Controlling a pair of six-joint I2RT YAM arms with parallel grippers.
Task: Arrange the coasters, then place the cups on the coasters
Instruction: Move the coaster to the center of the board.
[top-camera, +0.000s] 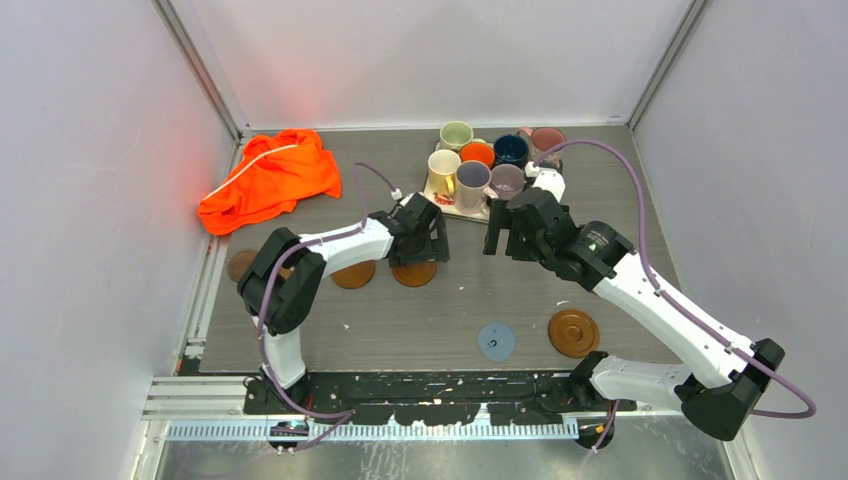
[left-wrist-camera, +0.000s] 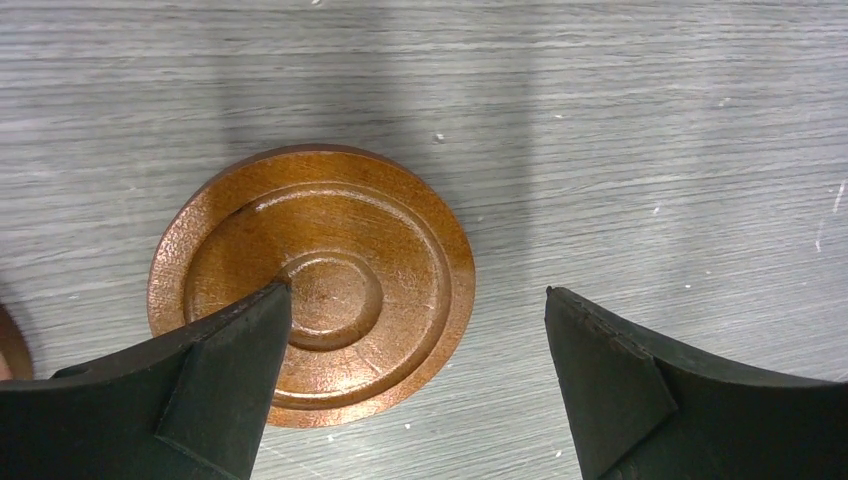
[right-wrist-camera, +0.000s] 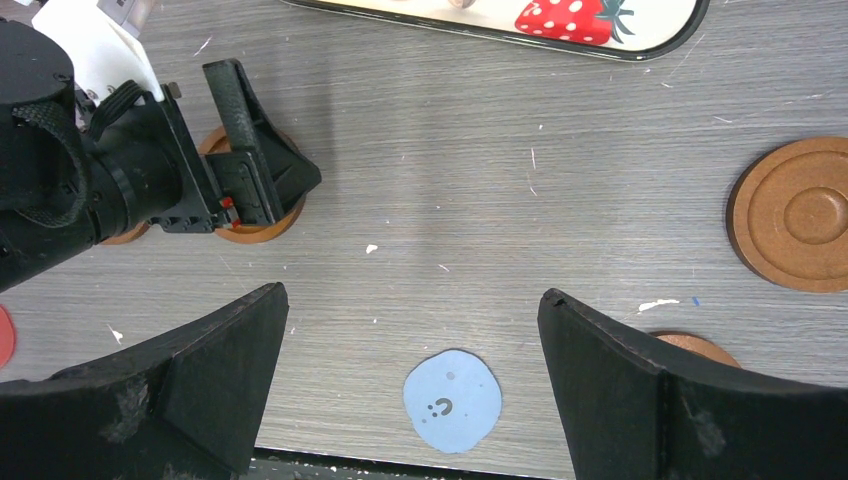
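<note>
Top external view, early stage: cups (top-camera: 487, 163) all bunched on the tray (right-wrist-camera: 650, 25) at the far edge of the table (top-camera: 450, 310), coasters (top-camera: 573, 332) scattered and bare, left fingers (left-wrist-camera: 220, 385) spread empty over one brown coaster (left-wrist-camera: 330, 230), right fingers (right-wrist-camera: 200, 390) spread empty above mid-table; arranging and all placing remain.

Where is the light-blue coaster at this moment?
In the top view, the light-blue coaster lies flat by the near edge of the table, right of centre. It sits just left of a brown wooden coaster, apart from it.
</note>
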